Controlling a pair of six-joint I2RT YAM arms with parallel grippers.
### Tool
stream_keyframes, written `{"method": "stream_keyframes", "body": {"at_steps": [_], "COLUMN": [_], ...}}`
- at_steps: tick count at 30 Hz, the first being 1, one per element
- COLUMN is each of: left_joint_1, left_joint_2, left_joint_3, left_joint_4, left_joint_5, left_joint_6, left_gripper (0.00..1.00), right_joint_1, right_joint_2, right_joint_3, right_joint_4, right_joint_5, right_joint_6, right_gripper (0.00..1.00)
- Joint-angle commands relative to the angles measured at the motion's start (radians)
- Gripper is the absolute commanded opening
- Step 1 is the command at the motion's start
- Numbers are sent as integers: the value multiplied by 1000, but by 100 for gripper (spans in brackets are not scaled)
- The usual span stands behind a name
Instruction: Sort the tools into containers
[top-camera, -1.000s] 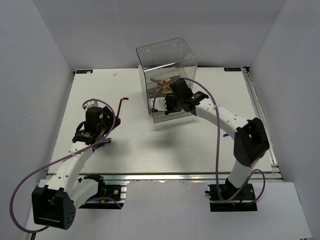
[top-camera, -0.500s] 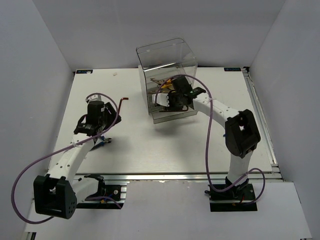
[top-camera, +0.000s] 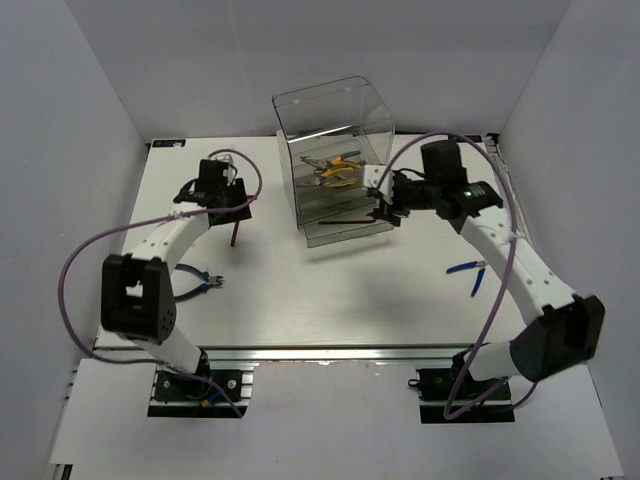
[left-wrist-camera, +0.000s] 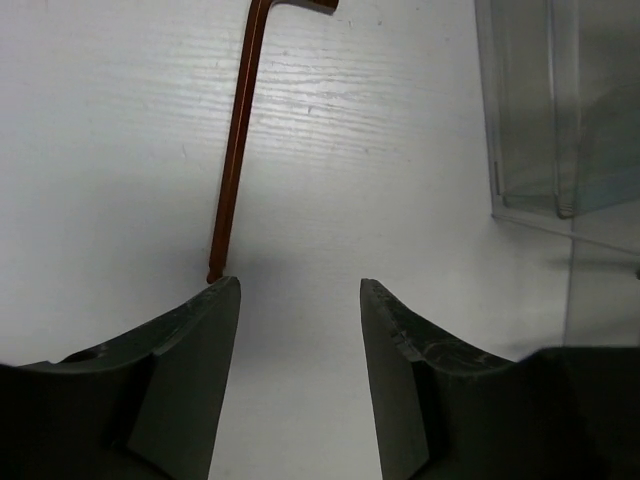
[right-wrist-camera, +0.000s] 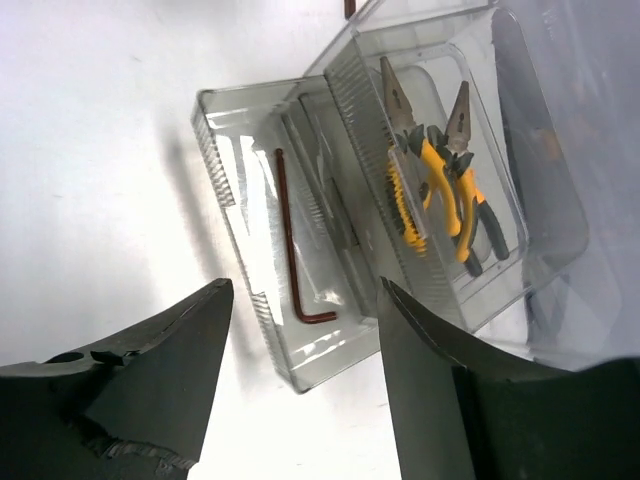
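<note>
A thin dark hex key (top-camera: 236, 232) (left-wrist-camera: 235, 150) lies on the table left of the clear cabinet (top-camera: 335, 120). My left gripper (top-camera: 238, 206) (left-wrist-camera: 300, 290) hovers over the key's lower end, open, with only bare table between the fingers. The key's tip sits just beyond the left fingertip (left-wrist-camera: 222, 300). The cabinet's bottom drawer (top-camera: 345, 230) (right-wrist-camera: 215, 150) is pulled out and holds another hex key (top-camera: 340, 213) (right-wrist-camera: 290, 240). Yellow-handled pliers (top-camera: 335, 168) (right-wrist-camera: 435, 190) lie in the drawer above. My right gripper (top-camera: 384, 205) (right-wrist-camera: 305, 290) stands open and empty at the drawer's right front.
A blue-handled cutter (top-camera: 203, 284) lies near my left arm's elbow. Another blue-handled tool (top-camera: 470, 270) lies beside my right forearm. The table's white walls close in on the left, right and back.
My left arm swung from the blue cutter to the far-left hex key. My right gripper opened and pulled back rightward from the open drawer, uncovering the blue tool on the right.
</note>
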Motion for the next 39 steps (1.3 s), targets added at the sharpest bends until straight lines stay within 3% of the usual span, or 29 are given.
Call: {"method": "stream_keyframes", "body": {"at_steps": [1, 5, 12, 26, 33, 39], "left_joint_1": [3, 3, 12, 55, 55, 55], "left_joint_2": [97, 289, 449, 573, 564, 517], "left_joint_3": [123, 287, 436, 435, 384, 291], "left_joint_4": [-96, -169, -225, -173, -134, -78], "left_joint_5": [-26, -31, -52, 26, -6, -17], "left_joint_6": [147, 206, 293, 254, 243, 218], "left_gripper": [63, 64, 65, 58, 38, 14], "right_joint_1": [-51, -120, -226, -303, -318, -323], "right_joint_2": [-65, -122, -160, -159, -163, -174], "right_joint_3": [-87, -150, -223, -229, -227, -220], "right_joint_4": [-8, -18, -50, -87, -97, -113], "right_joint_5": [-171, -219, -242, -260, -259, -245], "right_joint_6": [68, 107, 101, 114, 140, 144], "right_gripper": [66, 66, 67, 67, 67, 67]}}
